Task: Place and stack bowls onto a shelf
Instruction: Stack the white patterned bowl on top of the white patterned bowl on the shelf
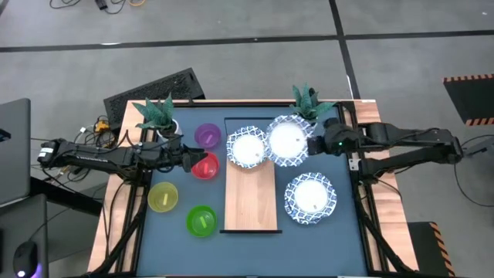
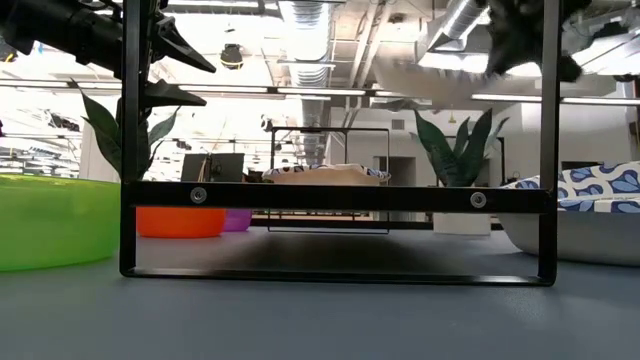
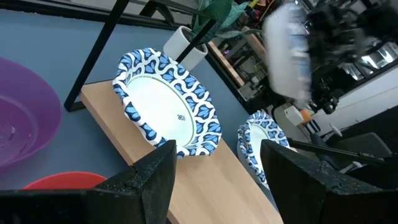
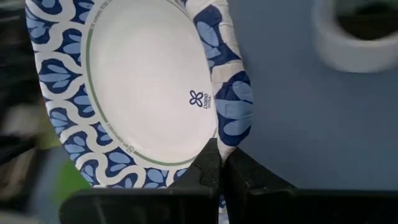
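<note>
A light-wood shelf (image 1: 249, 201) lies mid-table, and a white bowl with a blue-patterned rim (image 1: 247, 148) sits on its far end. My right gripper (image 1: 312, 144) is shut on a second white bowl (image 1: 288, 140), held in the air beside the first. A third white bowl (image 1: 310, 198) rests on the table right of the shelf. Left of the shelf stand the purple (image 1: 207, 137), red (image 1: 204, 166), yellow (image 1: 163, 197) and green (image 1: 201, 221) bowls. My left gripper (image 1: 187, 160) hovers open by the red bowl, touching nothing. My right gripper pinches the white bowl's patterned rim (image 4: 229, 134) between its two fingers (image 4: 208, 171), at one spot on the edge toward the table's right. The fingers come from the right, slanting down. The bowl is lifted clear of the table and shelf, tilted, its inside facing the wrist camera.
Two potted plants (image 1: 160, 116) (image 1: 309, 102) stand at the table's far corners. A black metal frame (image 2: 340, 195) edges the shelf's near end. A large black panel lies beyond the far edge and a laptop (image 1: 14, 147) off the left side.
</note>
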